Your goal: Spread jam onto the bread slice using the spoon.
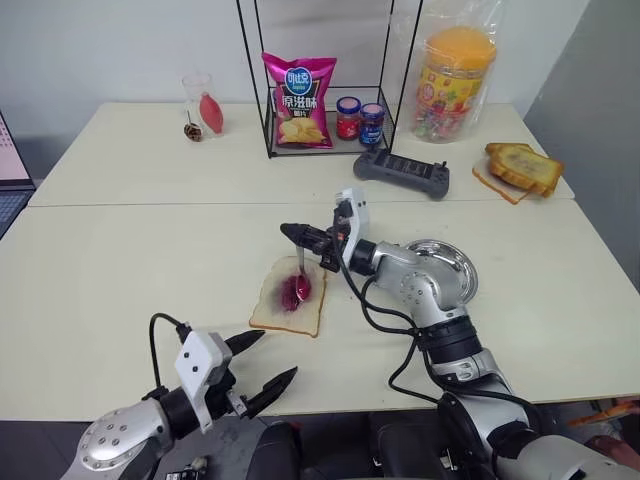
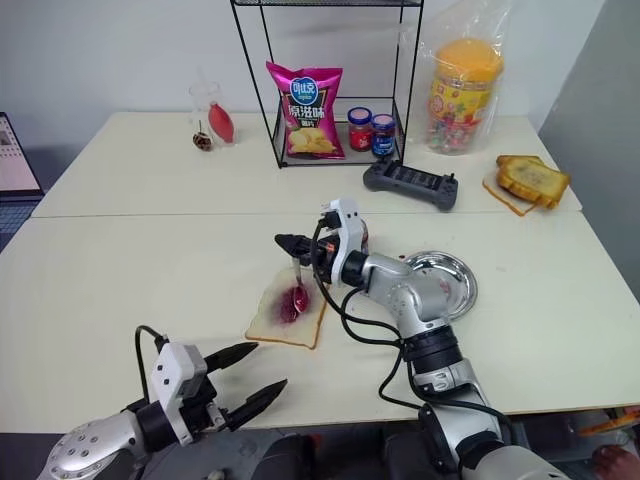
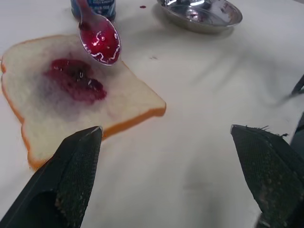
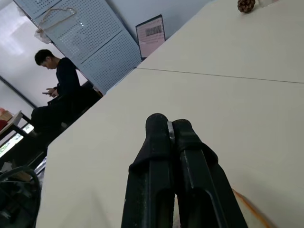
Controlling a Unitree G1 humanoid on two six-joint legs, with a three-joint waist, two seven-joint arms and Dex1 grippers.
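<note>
Left wrist view shows the spoon [image 3: 99,38], its bowl loaded with jam [image 3: 100,40], hanging just above the bread slice [image 3: 71,95], which lies midway along the surface's near half. The right hand [image 1: 300,236] is clenched on the spoon's handle; the left hand [image 1: 268,362] hangs released, near the front edge. Lower the bowl flat onto the red patch and sweep outward toward the crusts, pressing lightly so the bread neither tears nor slides.

the square white bread slice [image 1: 288,300] lies on the pale table [image 1: 120,260], the round steel plate [image 1: 455,268] to its right. the small silver spoon [image 1: 302,282] hangs over the slice. behind stands the black wire rack [image 1: 330,80], holding a pink crisp bag [image 1: 298,102].
</note>
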